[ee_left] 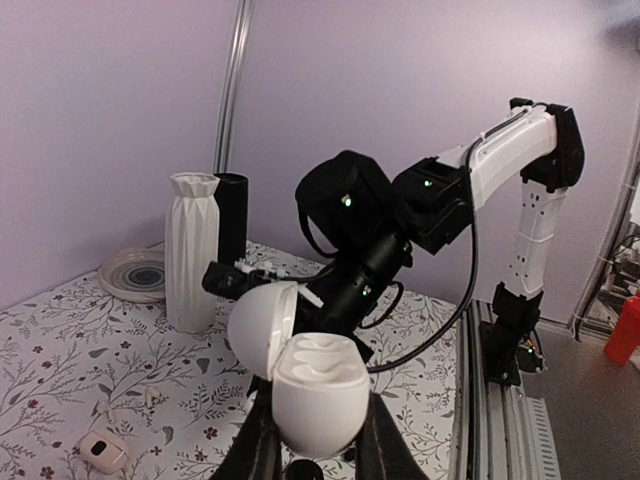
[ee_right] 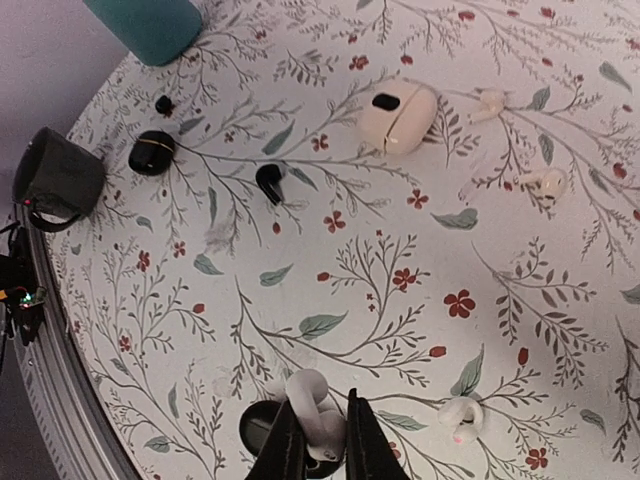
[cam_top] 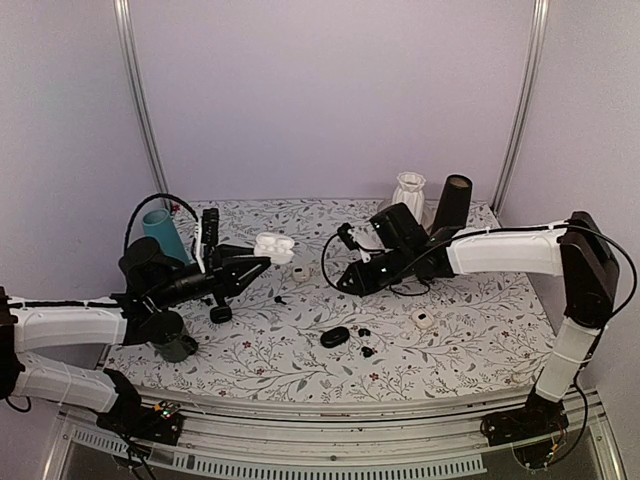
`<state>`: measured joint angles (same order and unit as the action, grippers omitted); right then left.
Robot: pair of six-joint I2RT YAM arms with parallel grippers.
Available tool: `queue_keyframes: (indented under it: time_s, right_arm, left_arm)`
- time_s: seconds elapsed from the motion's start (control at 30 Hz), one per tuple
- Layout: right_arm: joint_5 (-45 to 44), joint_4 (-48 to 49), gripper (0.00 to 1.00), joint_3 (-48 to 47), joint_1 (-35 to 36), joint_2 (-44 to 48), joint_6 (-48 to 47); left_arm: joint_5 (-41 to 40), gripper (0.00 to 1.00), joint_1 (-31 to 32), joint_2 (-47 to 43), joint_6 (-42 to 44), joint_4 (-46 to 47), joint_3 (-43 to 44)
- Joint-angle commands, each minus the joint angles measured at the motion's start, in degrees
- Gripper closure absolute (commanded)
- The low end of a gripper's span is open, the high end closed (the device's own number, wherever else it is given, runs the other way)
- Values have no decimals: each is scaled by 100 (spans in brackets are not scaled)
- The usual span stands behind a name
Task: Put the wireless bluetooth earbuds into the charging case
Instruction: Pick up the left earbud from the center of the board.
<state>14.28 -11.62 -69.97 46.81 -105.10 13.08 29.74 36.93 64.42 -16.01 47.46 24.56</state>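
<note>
Two grips: left gripper clamps open charging case, right gripper pinches white earbud; align stem before seating it gently.

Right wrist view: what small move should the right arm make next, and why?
Probably carry the white earbud across to the open white case. The right gripper is pinched on that bud in the air, and the left gripper holds the case raised nearby, ready to receive it.

Glossy plast. case, glossy earbud, matt tabletop
</note>
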Motion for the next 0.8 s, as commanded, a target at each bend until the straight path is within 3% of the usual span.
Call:
queue_keyframes:
  time_s: [0.0, 0.37, 0.77]
  right_arm:
    - [17, -65, 95, 28, -31, 922, -85]
    - [473, -329, 95, 28, 20, 2377, -379]
    - [735, -422, 95, -316, 359, 2731, -578]
  left_arm:
    - [650, 100, -72, 222, 186, 339, 321]
    - [1702, 100, -73, 1043, 149, 267, 1059]
    - [1984, 100, 7, 1513, -80, 299, 1343]
